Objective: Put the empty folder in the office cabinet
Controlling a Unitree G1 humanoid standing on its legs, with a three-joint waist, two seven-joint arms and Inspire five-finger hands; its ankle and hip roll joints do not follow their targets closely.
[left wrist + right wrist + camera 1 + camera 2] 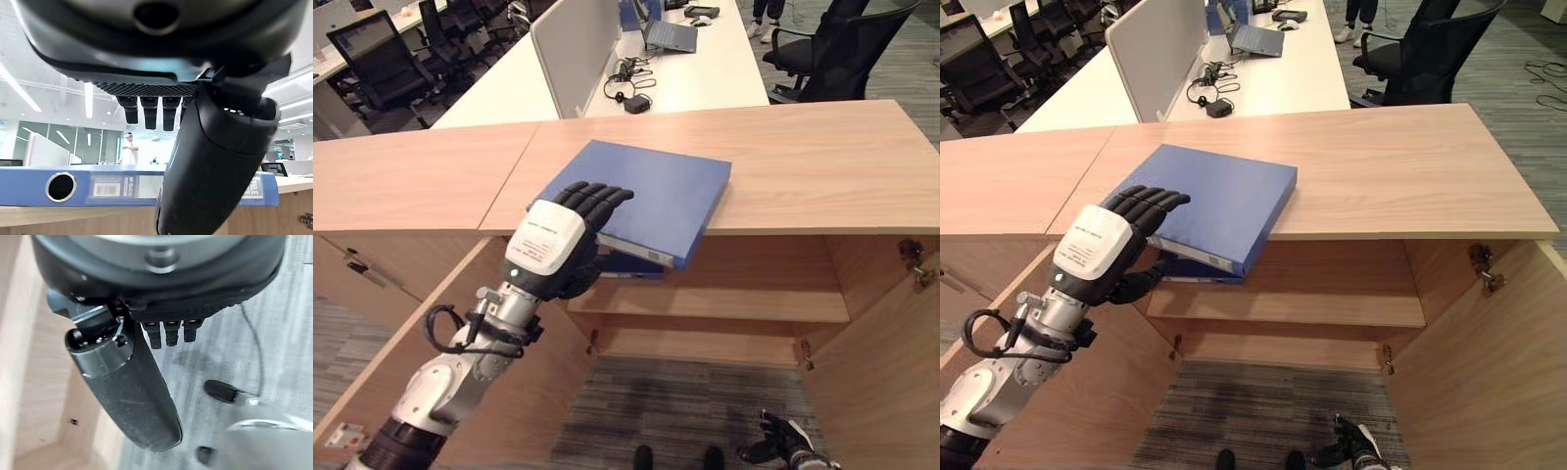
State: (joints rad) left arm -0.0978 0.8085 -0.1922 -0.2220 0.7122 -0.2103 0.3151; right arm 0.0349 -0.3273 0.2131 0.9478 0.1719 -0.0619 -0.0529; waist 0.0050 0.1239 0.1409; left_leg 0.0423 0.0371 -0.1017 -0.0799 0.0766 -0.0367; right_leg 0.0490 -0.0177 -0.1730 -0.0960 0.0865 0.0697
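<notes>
Left hand (553,245) sits at the cabinet (822,166) top's front edge, fingers held over the blue folder (646,196), thumb in front of its spine: not grasping it yet. Judgement: close, lift clear, then lower flat onto the shelf (724,304). Right hand (783,441) hangs low, relaxed.

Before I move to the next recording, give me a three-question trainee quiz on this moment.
1. True or false: the blue folder already stands on the shelf inside the cabinet.
2. Which hand is at the folder? A) left hand B) right hand C) both
3. Fill in: one corner of the folder juts past the front edge of the cabinet ____.

Key
1. False: it lies flat on the cabinet top.
2. A: fingers above the cover, thumb in front of the spine; the right hand hangs low near the floor.
3. top
</notes>
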